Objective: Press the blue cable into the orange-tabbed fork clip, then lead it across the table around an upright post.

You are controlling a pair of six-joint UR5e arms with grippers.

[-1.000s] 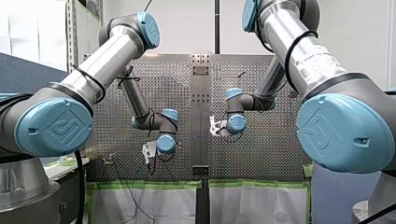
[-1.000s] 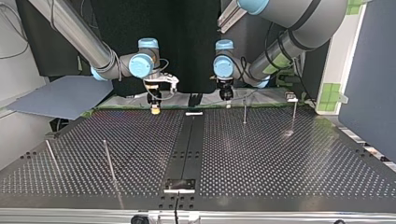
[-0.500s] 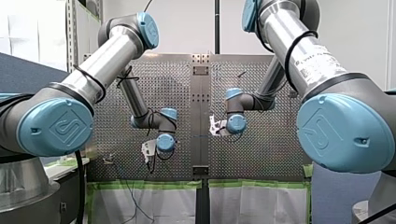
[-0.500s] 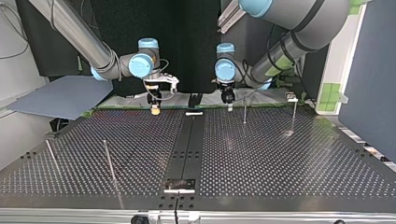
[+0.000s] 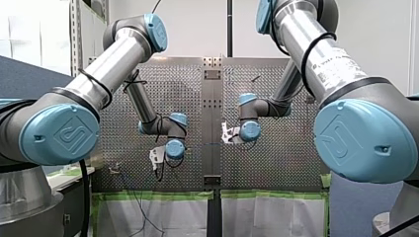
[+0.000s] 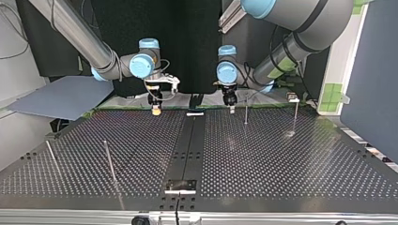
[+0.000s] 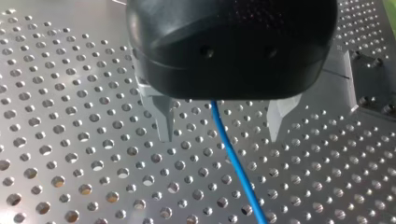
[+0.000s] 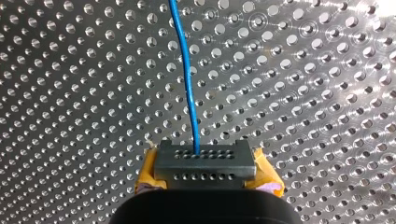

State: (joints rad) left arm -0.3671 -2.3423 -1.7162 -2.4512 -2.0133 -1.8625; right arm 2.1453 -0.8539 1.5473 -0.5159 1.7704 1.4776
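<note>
The blue cable [image 8: 183, 70] runs from my right gripper [image 8: 203, 156] out over the perforated table. That gripper's yellow pads [image 8: 150, 171] stand apart on either side of a grey slotted block. In the left wrist view the same cable [image 7: 233, 158] passes untouched between the two metal fingers [image 7: 164, 122] of my left gripper [image 7: 222, 126], which stands open just above the plate. In the top view my right gripper [image 6: 155, 109] is at the far edge left of the centre strip. My left gripper [image 6: 230, 104] hangs right of the strip, beside an upright post [image 6: 245, 112]. A small clip [image 6: 293, 97] sits further right.
A second post [image 6: 295, 116] rises by the clip. Two more posts [image 6: 109, 159] lean at the top view's near left. A dark centre strip [image 6: 187, 150] splits the table [image 6: 263, 159]. A grey board [image 6: 61, 96] lies off the far left corner.
My left arm has shifted a little to the top view's right, bringing its gripper closer to the nearest post. My right arm has held still.
</note>
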